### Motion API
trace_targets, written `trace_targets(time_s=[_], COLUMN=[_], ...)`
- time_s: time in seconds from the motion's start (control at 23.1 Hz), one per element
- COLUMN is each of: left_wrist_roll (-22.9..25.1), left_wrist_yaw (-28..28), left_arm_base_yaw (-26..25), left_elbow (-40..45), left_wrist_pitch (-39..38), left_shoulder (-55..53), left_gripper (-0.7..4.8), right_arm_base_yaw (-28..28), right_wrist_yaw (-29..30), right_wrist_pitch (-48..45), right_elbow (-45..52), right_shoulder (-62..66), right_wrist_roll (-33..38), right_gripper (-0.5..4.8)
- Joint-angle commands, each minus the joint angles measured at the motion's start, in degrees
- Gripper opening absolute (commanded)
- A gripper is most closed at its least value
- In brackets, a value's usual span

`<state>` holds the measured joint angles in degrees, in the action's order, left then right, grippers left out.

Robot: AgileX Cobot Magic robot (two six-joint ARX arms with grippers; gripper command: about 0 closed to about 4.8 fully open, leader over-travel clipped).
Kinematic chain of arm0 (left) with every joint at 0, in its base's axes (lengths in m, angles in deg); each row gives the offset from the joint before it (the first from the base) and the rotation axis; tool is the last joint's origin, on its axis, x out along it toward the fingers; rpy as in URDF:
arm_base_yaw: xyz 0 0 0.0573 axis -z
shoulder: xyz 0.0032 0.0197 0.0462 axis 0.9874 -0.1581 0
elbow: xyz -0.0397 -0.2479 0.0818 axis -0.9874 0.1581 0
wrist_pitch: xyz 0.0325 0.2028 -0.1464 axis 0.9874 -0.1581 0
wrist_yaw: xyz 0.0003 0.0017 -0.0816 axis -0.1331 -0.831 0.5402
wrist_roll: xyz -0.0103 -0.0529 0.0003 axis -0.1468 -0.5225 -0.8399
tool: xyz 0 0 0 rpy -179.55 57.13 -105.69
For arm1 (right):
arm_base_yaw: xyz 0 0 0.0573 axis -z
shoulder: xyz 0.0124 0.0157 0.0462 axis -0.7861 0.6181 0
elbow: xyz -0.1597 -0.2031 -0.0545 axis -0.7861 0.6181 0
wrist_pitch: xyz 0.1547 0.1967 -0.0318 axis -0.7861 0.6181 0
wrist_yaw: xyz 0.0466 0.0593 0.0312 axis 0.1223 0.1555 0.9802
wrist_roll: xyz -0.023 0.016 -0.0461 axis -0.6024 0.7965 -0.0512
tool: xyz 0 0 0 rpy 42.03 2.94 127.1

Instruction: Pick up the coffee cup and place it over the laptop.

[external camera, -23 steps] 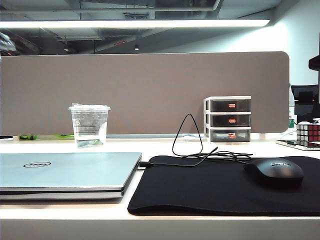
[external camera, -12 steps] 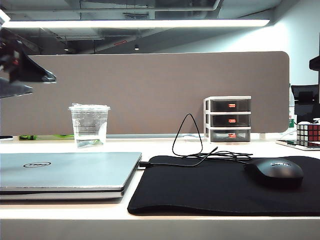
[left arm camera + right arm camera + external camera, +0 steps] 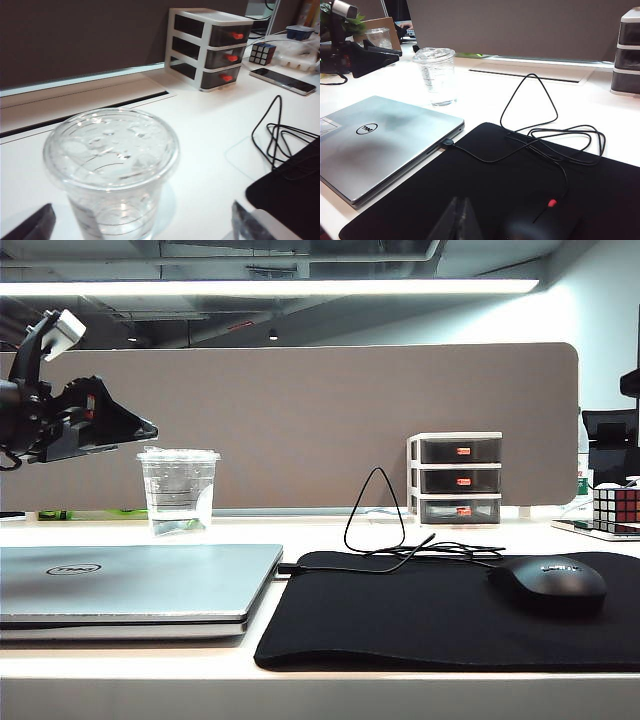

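One Dell laptop (image 3: 385,145) near left gripper (image 3: 148,430)

Black mouse (image 3: 547,583) on mouse pad (image 3: 420,625)

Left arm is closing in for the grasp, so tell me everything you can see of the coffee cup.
The coffee cup is clear, tapered disposable plastic with a flat clear lid, faint printed lines and greenish bits at the bottom. It stands upright on the white desk, behind the closed laptop and apart from it. Nothing grips it: the left gripper hangs open beside its rim, its fingertips flanking the cup without touching. The right gripper looks shut, in front of the mouse pad.
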<state>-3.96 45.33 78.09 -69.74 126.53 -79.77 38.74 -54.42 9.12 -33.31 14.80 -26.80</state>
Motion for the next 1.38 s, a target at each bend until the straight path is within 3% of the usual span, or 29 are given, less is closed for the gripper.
trace_targets(time_s=[0.04, 0.39, 0.52, 0.78, 0.99, 1.38], left_wrist_roll=[0.9, -1.2, 6.6, 12.9, 15.6, 14.0], left_wrist_yaw=[-4.0, -4.3, 0.4, -2.3, -3.5, -2.8], left_arm_base_yaw=[-0.2, 0.7, 0.6, 0.5, 0.5, 0.5], left_elbow=[-0.2, -0.2, -0.2, -0.2, -0.4, -6.6], left_wrist_pitch=[-0.7, -0.7, -0.8, -1.0, 0.9, 4.5], left_shoulder=[-0.1, -0.2, -1.5, -4.9, -7.6, -16.1], left_gripper=[4.79, 4.79, 4.79, 4.79, 4.79, 4.79], right_arm_base_yaw=[0.0, 0.0, 0.0, 0.0, 0.0, 0.0], right_wrist_yaw=[-0.2, -0.3, -0.3, -0.3, -0.3, -0.3], right_wrist_pitch=[0.4, 1.6, 1.6, 1.6, 1.6, 1.9], right_elbow=[0.3, 0.3, 0.3, 0.3, 0.3, 0.3], right_shoulder=[0.1, 0.1, 0.1, 0.1, 0.1, 0.1], right_wrist_roll=[-0.2, -0.2, -0.2, -0.3, -0.9, -1.3], right_gripper=[-0.01, -0.01, -0.01, -0.01, -0.01, -0.01])
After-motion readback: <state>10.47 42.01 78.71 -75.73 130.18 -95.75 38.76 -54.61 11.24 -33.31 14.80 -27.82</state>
